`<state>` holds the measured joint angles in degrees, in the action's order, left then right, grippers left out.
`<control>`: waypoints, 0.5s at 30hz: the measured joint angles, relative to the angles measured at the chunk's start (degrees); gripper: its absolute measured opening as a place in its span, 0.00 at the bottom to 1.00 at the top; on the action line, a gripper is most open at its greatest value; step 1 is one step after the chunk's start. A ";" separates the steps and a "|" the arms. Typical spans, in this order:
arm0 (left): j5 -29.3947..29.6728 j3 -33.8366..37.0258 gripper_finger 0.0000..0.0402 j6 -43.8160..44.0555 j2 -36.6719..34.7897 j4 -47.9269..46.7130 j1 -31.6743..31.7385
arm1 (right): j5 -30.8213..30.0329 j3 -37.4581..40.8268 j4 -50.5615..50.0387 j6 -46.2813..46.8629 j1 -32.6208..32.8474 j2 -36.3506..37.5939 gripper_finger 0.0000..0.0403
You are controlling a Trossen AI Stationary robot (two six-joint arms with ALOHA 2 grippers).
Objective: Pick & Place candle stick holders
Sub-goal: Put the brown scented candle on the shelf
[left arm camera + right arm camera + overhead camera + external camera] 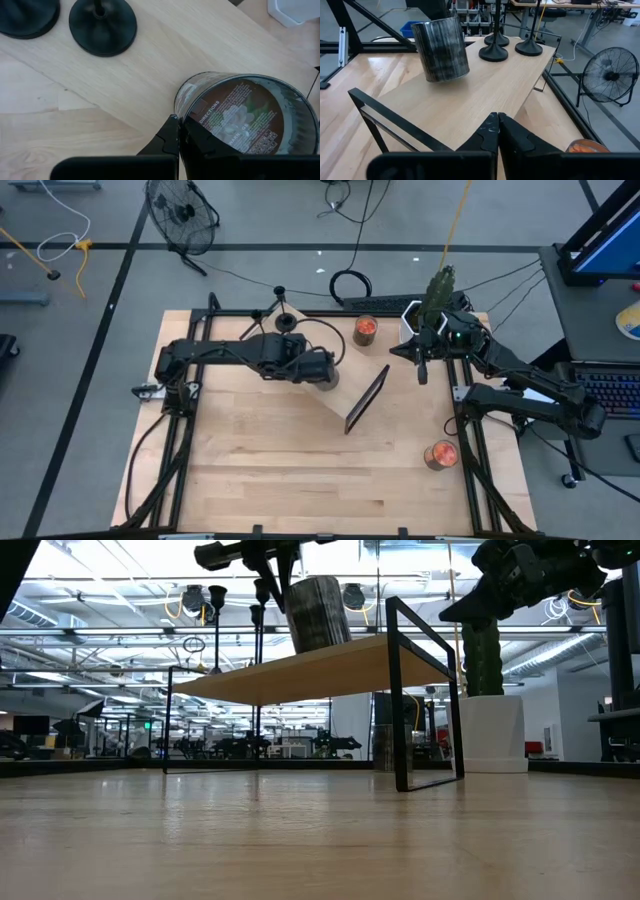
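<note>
Candle stick holders (495,47) stand upright on the wooden shelf's (485,95) far end, stems vertical. Left gripper (180,137), shut on the rim of a dark jar (247,112), holds it above the shelf, nearer the holders. Right gripper (498,131), shut and empty, sits at the opposite end.

bench (300,470): light wood planks, bordered by a black frame.
wooden shelf (485,95): pale board on thin black metal legs, standing on the bench's far half, set at an angle.
dark jar (441,49): glossy cylinder above the shelf top, tilted; a printed label with "DIRECTIONS" on its underside.
orange jars: one (366,330) near the bench's far edge, one (440,454) near the right edge.
white pot (492,732): hexagonal, at the far right corner, holding a green cactus-like plant (481,655).
fan (183,212): black, round-caged, on the floor beyond the bench.
keyboard (610,390): on a desk to the right.
</note>
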<state>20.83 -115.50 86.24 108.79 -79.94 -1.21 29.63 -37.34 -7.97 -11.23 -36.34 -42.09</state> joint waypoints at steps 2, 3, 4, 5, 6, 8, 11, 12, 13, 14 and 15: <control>-0.10 0.00 0.00 -0.01 0.00 0.00 0.30 | 0.02 0.00 0.00 -0.17 0.00 0.00 0.00; -0.48 0.00 0.00 -0.17 0.00 -0.01 0.47 | 0.02 0.00 0.00 -0.17 0.00 0.00 0.00; -1.10 0.00 0.00 -0.48 0.00 0.00 0.67 | 0.06 0.00 0.00 -0.19 0.00 0.00 0.00; -1.65 0.00 0.00 -0.68 0.00 -0.01 0.85 | 0.07 0.00 0.00 -0.19 0.00 0.00 0.00; -1.94 0.00 0.00 -0.85 0.00 -0.04 0.99 | 0.07 0.00 0.00 -0.19 0.00 0.00 0.00; -2.40 0.00 0.01 -0.99 0.00 -0.02 1.30 | 0.09 0.00 0.00 -0.19 0.00 0.00 0.00; -3.01 0.00 0.01 -1.70 0.00 -0.06 1.29 | 0.11 0.00 0.00 -0.21 0.00 0.00 0.00; -3.01 0.00 0.00 -1.72 0.00 -0.03 1.29 | 0.11 0.00 0.00 -0.19 0.00 0.00 0.00; -3.01 0.00 0.00 -1.72 0.00 -0.02 1.29 | 0.11 0.00 0.00 -0.19 0.00 0.00 0.00; -3.02 0.00 0.00 -1.73 0.00 -0.02 1.29 | 0.11 0.00 0.00 -0.20 0.00 0.00 0.00; -3.07 0.00 0.01 -1.88 0.00 -0.02 1.28 | 0.11 0.00 -0.01 -0.20 0.00 0.00 0.00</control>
<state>17.76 -115.50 84.36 108.79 -79.96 0.07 29.74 -37.34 -7.98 -11.43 -36.34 -42.09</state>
